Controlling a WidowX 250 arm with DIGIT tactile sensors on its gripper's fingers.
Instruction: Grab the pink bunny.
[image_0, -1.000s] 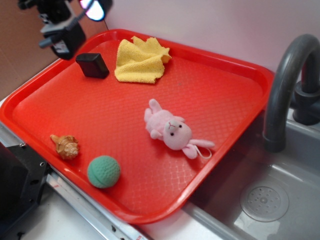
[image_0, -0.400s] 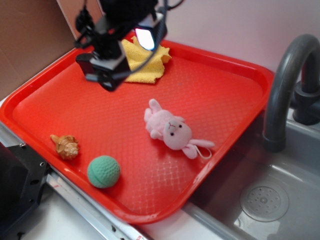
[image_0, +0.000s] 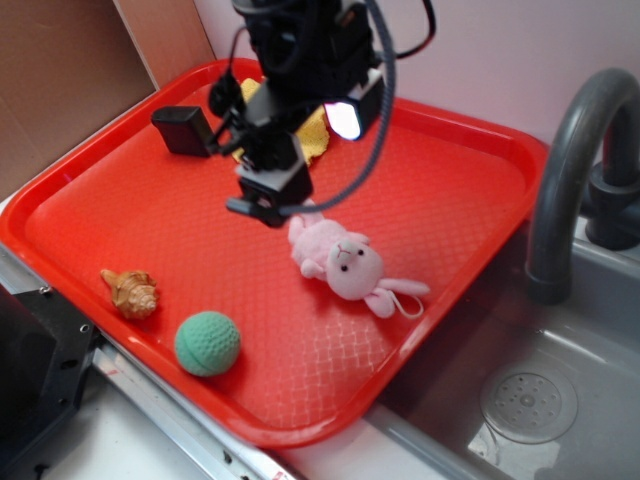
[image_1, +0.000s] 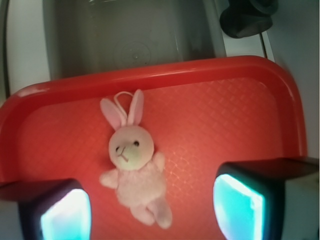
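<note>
Wrist view looks straight down on the small pale pink plush bunny (image_1: 132, 172), lying flat on the red plastic tray (image_1: 240, 125) with its ears toward the grey sink (image_1: 135, 35). The black gripper (image_0: 268, 208) hovers just above its feet, apart from it, jaws spread wide, one finger (image_1: 50, 210) on each side, presumably to straddle the soft body before descending.

Bare tray (image_0: 430, 190) all around pink bunny (image_0: 340, 262); nothing touching it.
</note>
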